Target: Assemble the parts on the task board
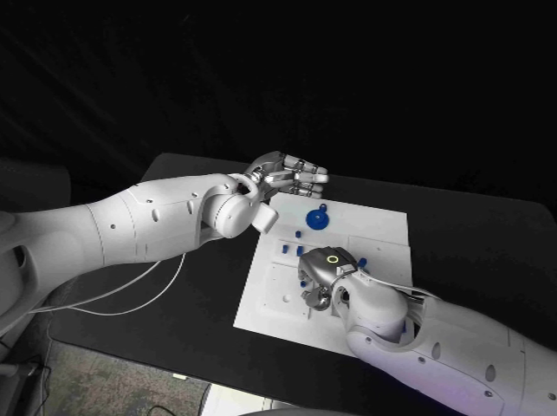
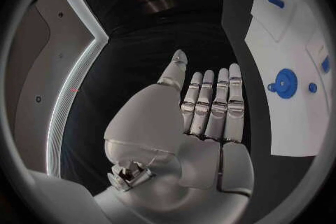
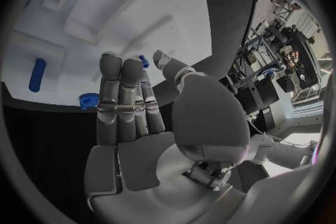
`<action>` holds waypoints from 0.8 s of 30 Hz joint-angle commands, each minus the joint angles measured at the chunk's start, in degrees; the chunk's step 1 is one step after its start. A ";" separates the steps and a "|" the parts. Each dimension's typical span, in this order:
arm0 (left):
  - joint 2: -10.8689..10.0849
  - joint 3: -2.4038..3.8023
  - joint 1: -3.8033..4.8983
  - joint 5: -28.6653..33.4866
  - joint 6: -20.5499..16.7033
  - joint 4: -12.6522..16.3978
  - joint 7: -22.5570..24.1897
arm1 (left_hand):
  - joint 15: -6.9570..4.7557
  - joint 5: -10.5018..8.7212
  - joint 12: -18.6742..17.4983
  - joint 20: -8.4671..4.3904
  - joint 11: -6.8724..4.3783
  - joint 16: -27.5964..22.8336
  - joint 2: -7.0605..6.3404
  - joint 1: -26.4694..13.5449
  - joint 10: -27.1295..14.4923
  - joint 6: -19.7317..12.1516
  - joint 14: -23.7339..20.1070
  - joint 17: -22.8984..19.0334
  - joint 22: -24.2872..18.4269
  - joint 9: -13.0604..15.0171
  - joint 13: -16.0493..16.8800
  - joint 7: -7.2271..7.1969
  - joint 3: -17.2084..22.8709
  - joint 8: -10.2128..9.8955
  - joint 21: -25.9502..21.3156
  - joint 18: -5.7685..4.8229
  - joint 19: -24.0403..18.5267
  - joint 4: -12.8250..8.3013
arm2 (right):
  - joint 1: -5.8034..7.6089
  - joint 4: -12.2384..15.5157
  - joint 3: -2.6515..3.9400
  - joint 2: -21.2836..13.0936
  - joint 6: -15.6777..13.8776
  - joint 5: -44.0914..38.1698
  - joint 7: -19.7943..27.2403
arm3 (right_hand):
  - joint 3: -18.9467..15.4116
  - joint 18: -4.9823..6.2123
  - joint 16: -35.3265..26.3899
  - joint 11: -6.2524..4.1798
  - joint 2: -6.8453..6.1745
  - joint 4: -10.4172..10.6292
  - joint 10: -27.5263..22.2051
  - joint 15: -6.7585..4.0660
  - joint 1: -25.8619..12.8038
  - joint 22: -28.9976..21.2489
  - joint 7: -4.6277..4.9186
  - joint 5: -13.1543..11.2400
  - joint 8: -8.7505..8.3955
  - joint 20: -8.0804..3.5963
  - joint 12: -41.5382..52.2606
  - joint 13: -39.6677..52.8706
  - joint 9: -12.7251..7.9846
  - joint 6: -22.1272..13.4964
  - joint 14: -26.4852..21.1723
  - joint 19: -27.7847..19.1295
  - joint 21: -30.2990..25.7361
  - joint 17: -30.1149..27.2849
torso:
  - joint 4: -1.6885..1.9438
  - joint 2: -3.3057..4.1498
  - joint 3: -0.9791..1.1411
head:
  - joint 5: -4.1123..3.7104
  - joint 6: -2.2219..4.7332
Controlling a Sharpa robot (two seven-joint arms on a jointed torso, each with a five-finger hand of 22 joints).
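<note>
White plate first: the task board (image 1: 365, 227) lies in the middle of the black table (image 1: 478, 234), and we have an arm on either side of it. Our left hand (image 1: 291, 178) sits at the board's far corner, fingers straight and side by side in the left wrist view, gripping nothing. Our right hand (image 1: 322, 276) hovers low over the board's near half; the right wrist view shows its fingers (image 3: 119, 95) bent toward the thumb above the white surface, palm empty.

Smaller now — the blue round part (image 1: 317, 218) stands on the far half of the board, near the left hand, and a few small blue pieces (image 1: 287, 249) lie around the middle, just beside the right hand. One little blue peg (image 3: 143, 60) shows near the right fingertips.

We judge no part is in hand yet, so this is the reach-and-pick step. Next, the right hand must curl down and pinch a small piece cleanly — a fiddly grasp.
</note>
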 commanded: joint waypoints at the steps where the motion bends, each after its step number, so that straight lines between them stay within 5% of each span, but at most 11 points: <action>1: 0.05 0.04 0.07 -0.28 0.81 0.01 0.37 | -0.12 -0.16 -0.02 0.31 0.02 -0.04 0.24 0.22 -0.32 -0.29 -0.33 -0.04 -0.10 -0.05 -0.01 0.09 0.03 -0.08 0.11 0.00 -0.07 0.38 | 0.01 0.80 0.25 -0.60 -1.45 1.23 0.73 | -0.92 0.50 -0.37 0.16 -0.21 0.10 -0.71 0.38 0.47 -0.19 -0.08 -0.33 -0.15 0.33 0.05 -0.05 -0.03 -0.46 0.22 1.93 -0.37 -0.11 | -0.01 0.04 0.06 | -0.11 0.13; 7: -0.02 0.04 0.07 -0.28 0.78 -0.04 0.40 | -0.12 -0.16 -0.02 0.31 0.02 -0.04 0.24 0.22 -0.32 -0.29 -0.33 -0.04 -0.10 -0.05 -0.01 0.09 0.03 -0.08 0.11 0.00 -0.07 0.38 | 0.02 2.07 1.49 -2.20 -4.39 1.41 1.21 | -3.64 0.70 -0.46 0.40 0.28 0.62 -1.85 0.55 1.15 -0.82 -0.24 -0.32 -0.15 0.52 0.10 -0.02 -0.03 -0.45 0.41 2.06 -0.92 -0.32 | 0.00 0.04 0.05 | -0.37 0.47; 12: -0.17 0.04 0.07 -0.28 0.64 -0.05 0.61 | -0.13 -0.15 -0.01 0.31 0.01 -0.03 0.27 0.32 -0.28 -0.22 -0.29 -0.03 -0.09 -0.05 -0.01 0.07 0.06 -0.07 0.12 0.01 -0.05 0.33 | 0.02 3.21 4.36 -4.64 -6.94 3.12 3.27 | -2.76 0.69 -0.42 -0.02 1.19 1.06 -0.29 0.33 1.63 -0.74 -0.03 -0.31 -0.10 0.41 0.18 -0.02 -0.01 0.15 0.74 2.32 -0.13 -0.41 | -0.14 0.00 0.07 | -0.83 1.17; 19: -0.81 0.04 0.06 -0.28 0.65 0.39 1.39 | -0.18 -0.12 0.00 0.27 -0.03 -0.01 0.38 0.33 -0.18 -0.12 -0.10 -0.02 -0.06 -0.05 -0.01 0.03 0.16 -0.07 0.18 0.02 0.03 0.29 | 0.08 3.87 9.57 -9.26 -5.58 7.51 6.88 | 1.57 0.46 -0.33 -0.21 0.21 1.67 0.55 0.13 1.55 -0.69 0.00 -0.32 -0.17 0.15 0.07 -0.06 -0.04 0.58 1.16 2.56 0.74 -0.45 | -0.31 -0.08 0.11 | -1.67 2.27; 24: -1.53 0.03 0.05 -0.28 0.53 0.76 1.88 | -0.21 -0.12 0.00 0.25 -0.03 -0.02 0.30 0.24 -0.13 -0.10 0.00 -0.03 -0.06 -0.05 -0.01 0.03 0.13 -0.07 0.19 -0.01 0.03 0.25 | 0.49 3.08 11.41 -12.63 -3.60 9.64 9.18 | -0.98 0.25 0.01 -0.05 -0.29 2.15 -0.18 0.34 1.10 -0.32 -0.47 -0.23 -0.15 0.34 0.11 -0.02 -0.03 0.03 1.45 2.66 2.04 -0.47 | -0.35 -0.09 0.16 | -2.30 2.75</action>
